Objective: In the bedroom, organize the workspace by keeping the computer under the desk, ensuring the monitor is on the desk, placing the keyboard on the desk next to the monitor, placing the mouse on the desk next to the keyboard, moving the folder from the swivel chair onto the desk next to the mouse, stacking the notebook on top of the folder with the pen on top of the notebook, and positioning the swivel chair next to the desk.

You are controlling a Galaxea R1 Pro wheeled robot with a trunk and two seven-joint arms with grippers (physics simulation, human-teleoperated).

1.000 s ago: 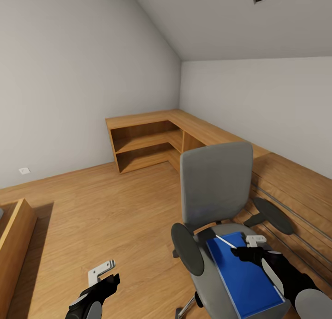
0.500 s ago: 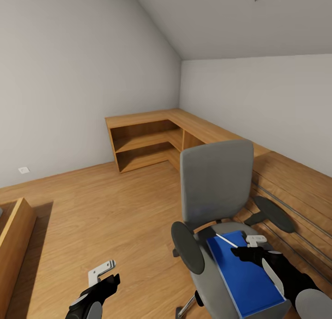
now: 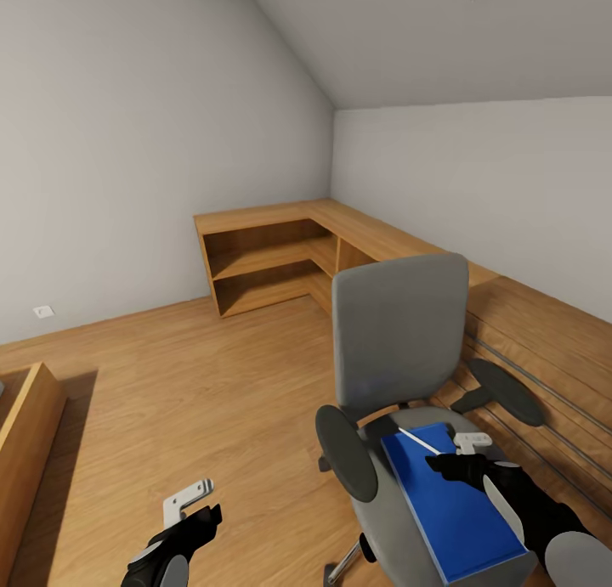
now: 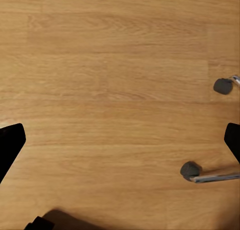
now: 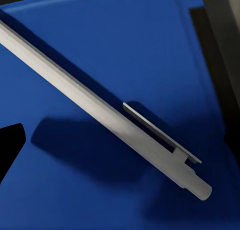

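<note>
Flat blue folder [image 3: 450, 506] seen lying on seat of grey swivel chair [image 3: 398, 336], slim white pen [image 5: 100, 107] resting on folder. Right gripper [image 3: 463, 458] held just above pen, spread wide, nothing gripped. Left gripper [image 3: 189, 506] open, empty, over wood floor [image 4: 120, 90] beside chair. Step judged: pen pickup; next, descent and closure needed.

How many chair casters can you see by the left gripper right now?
2, both in the left wrist view: one caster near the frame's edge, another caster on a metal leg. Others may be hidden.
</note>
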